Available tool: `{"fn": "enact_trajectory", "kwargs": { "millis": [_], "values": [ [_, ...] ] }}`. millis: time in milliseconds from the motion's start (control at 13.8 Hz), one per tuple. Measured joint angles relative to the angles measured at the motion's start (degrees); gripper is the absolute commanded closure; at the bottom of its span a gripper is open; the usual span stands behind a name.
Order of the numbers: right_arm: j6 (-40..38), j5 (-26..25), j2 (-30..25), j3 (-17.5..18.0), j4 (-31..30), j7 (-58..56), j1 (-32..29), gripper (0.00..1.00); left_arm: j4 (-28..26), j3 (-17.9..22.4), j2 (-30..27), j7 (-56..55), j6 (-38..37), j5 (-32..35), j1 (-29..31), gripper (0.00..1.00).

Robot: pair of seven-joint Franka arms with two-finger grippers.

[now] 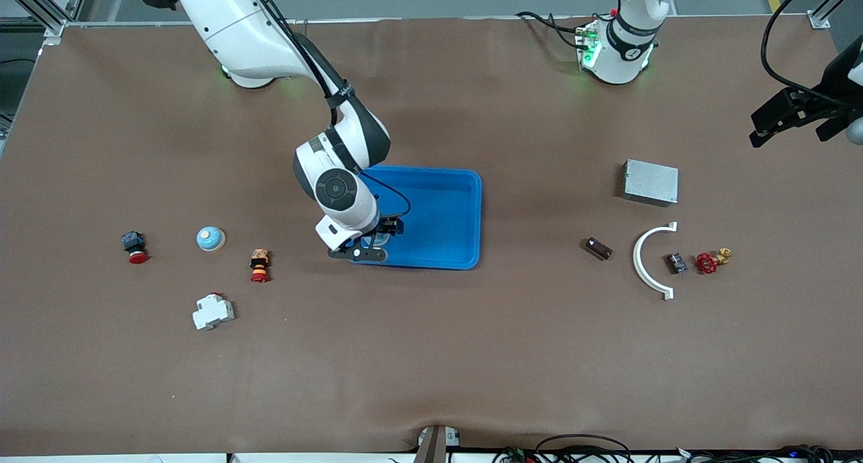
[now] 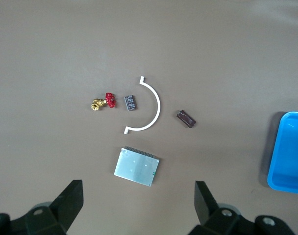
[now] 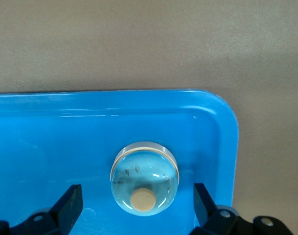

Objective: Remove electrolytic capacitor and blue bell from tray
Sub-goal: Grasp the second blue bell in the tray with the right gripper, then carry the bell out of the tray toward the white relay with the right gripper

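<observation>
Right wrist view showed the bell [image 3: 145,178] lying in a corner of the blue tray [image 3: 51,142], between the spread fingers of the right gripper [image 3: 136,205] — not yet gripped. Left gripper [image 2: 139,203] hung open over the desk [image 2: 51,49] — the capacitor [image 2: 186,119] lay beside the white arc [image 2: 151,105], outside the tray.

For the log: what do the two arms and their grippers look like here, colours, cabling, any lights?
Both are white Franka arms with black joint bands. The right arm carries a round black cap on its wrist and a black cable running along it to the black right gripper. The left arm's base glows green, with black cables plugged in. The left gripper is black, cable-fed, with wedge-shaped fingers.
</observation>
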Motion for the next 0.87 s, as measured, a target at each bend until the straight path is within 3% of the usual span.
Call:
{"fn": "enact_trajectory", "kwargs": {
  "millis": [872],
  "values": [
    [2.5,0.0,2.6,-0.2,0.0,0.0,0.2,0.0,-0.4,0.2,0.0,0.0,0.0,-0.3,0.3,0.0]
  ]
}}
